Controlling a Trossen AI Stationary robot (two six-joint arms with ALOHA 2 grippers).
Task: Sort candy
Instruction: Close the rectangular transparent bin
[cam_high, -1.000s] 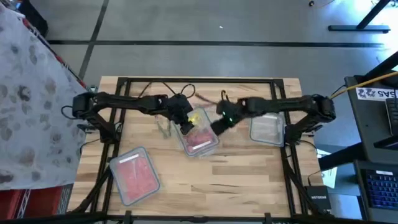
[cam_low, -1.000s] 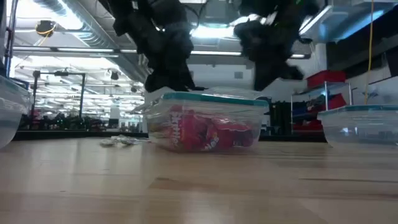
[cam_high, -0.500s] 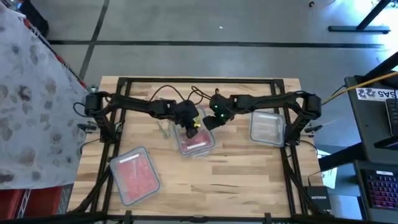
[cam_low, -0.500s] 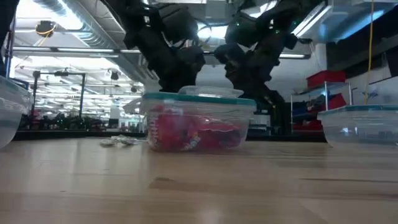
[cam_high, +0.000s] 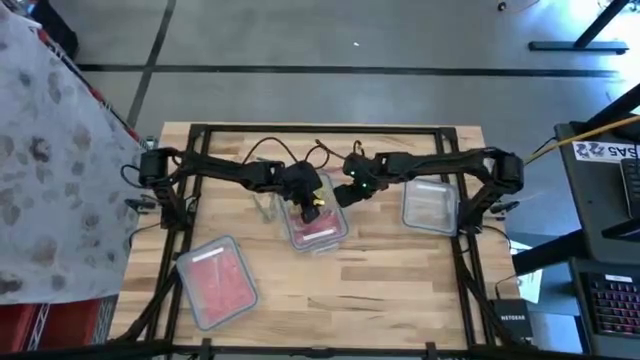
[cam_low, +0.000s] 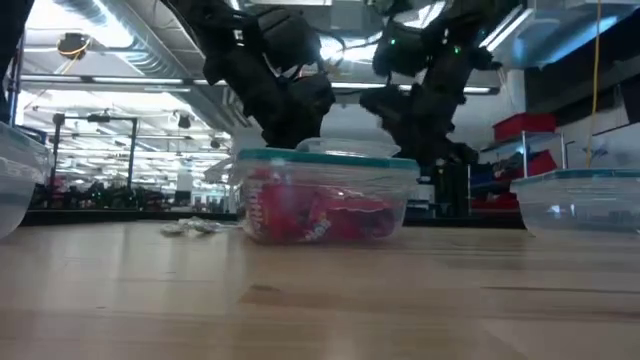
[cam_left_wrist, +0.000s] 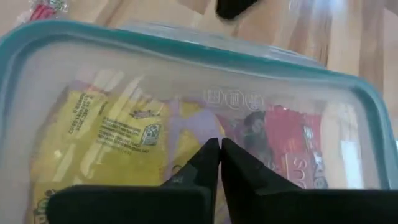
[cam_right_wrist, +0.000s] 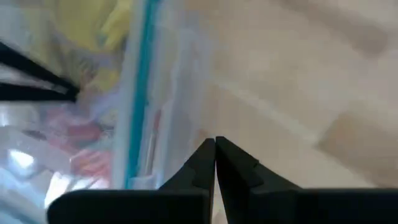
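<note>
roughly mid-sort, judging by the layout. table (cam_high: 400, 270) carries three clear tubs. front-left tub (cam_high: 216, 281) is full of red candy, looks done. right tub (cam_high: 430, 205) looks close to bare, maybe a few clear pieces, can't tell. middle tub (cam_high: 318, 222) is the mixed one: red candy (cam_low: 320, 212) fills most of it, with yellow candy (cam_left_wrist: 106, 134) and a purple piece (cam_left_wrist: 186, 127) at the far end. so yellow and purple are yet to be pulled out, plus a few loose pieces (cam_high: 264, 205) on the wood left of the middle tub. left gripper (cam_left_wrist: 220, 147) is above the middle tub's closed lid, over the purple/yellow wrappers, jaws together, nothing clearly pinched. right gripper (cam_right_wrist: 215, 145) sits at that tub's outer rim, far right side, jaws together too, holding nothing that shows. next call: left needs to open before it can pick.
</note>
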